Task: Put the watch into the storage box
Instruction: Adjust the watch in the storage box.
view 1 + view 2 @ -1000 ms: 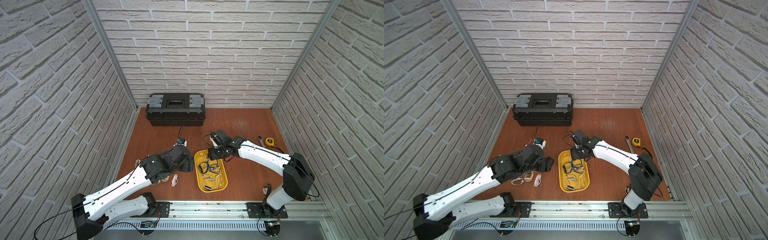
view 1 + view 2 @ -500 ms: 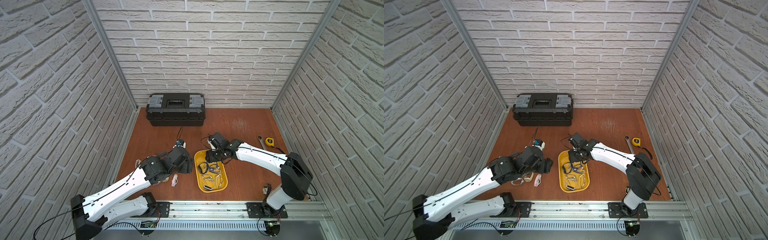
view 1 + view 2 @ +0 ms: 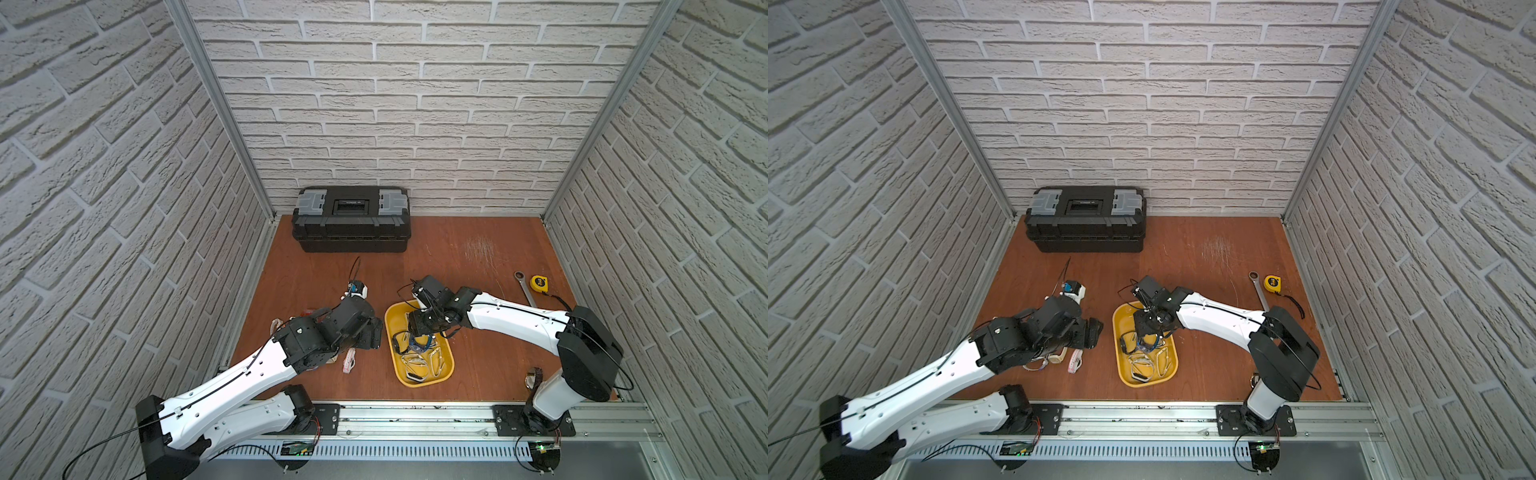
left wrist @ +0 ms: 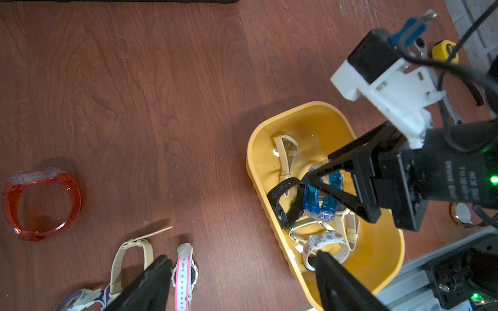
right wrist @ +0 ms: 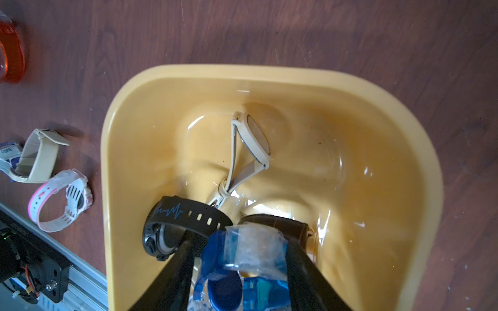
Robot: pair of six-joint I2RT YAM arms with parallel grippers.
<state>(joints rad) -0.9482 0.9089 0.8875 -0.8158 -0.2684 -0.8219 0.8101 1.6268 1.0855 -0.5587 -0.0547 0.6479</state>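
right gripper (image 5: 239, 243): i am clamping the blue watch (image 5: 250, 250) between both fingers, low inside the storage box (image 5: 242, 72), toward its 12 o'clock end, beside the black watch (image 5: 186, 215).

left gripper (image 4: 241, 257): i am hovering with jaws spread, gripping nothing, at the box's 9 o'clock.

risk: when i let go, the blue strap may be catching a finger and riding back out, or dragging the black watch along.

against 1 second ago: the right gripper is sitting further toward 7 o'clock, deeper over the box. the left gripper is holding its place.
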